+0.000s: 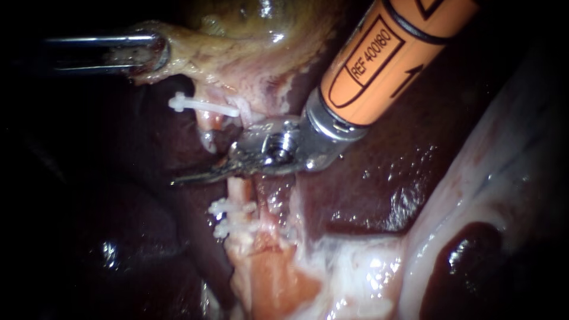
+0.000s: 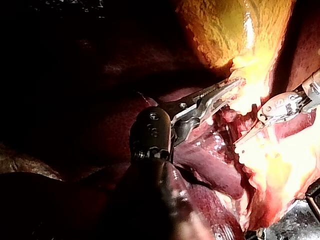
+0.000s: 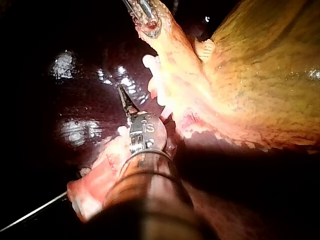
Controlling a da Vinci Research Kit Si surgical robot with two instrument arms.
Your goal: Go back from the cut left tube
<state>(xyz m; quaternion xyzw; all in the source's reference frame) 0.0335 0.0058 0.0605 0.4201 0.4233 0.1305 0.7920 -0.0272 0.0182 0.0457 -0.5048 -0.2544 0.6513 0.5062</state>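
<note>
1. Ref. landmark: the gallbladder (image 1: 261,29). All positions below are given rel. to it.

2. Cut tube (image 1: 240,195): it shows as two stumps in line. The long axis runs away from the gallbladder w/ a slight slant.
- Near stump: hangs from the gallbladder's pale lower margin, cut end pointing away from the gallbladder. The near clip (image 1: 201,105), white, lies crosswise on it.
- Far stump: lies further from the gallbladder, against the liver (image 1: 385,166), cut end pointing back toward the gallbladder. The far clips (image 1: 228,216), white, sit crosswise on it, close together.
- A gap separates the two cut ends.

3. Your right instrument (image 1: 189,176): the shaft passes in front of the gallbladder's margin. The tip lies in the gap, crosswise to the tube axis, beyond the near stump. Jaws are together and hold nothing. You cannot tell whether they touch either cut end.

4. Your left instrument (image 1: 155,52): jaws are clamped on a flap at the gallbladder's edge, well apart from the far stump.
</note>
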